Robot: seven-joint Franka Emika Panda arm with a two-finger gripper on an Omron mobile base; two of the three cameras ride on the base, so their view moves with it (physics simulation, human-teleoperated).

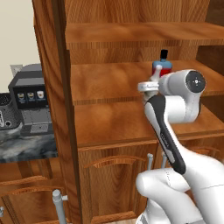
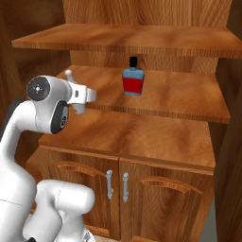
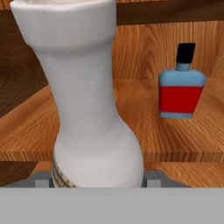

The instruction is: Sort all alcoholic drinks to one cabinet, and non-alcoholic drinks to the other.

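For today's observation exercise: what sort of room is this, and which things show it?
Most likely a kitchen. A tall wooden cabinet with open shelves holds a blue bottle, a coffee machine sits on a stone counter, and the gripper holds a white bottle.

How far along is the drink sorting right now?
Done: a blue bottle with a red label stands on the open cabinet's middle shelf. In hand: the gripper has its jaws closed around a white bottle facing that shelf. Left: setting it down; other drinks are out of sight.
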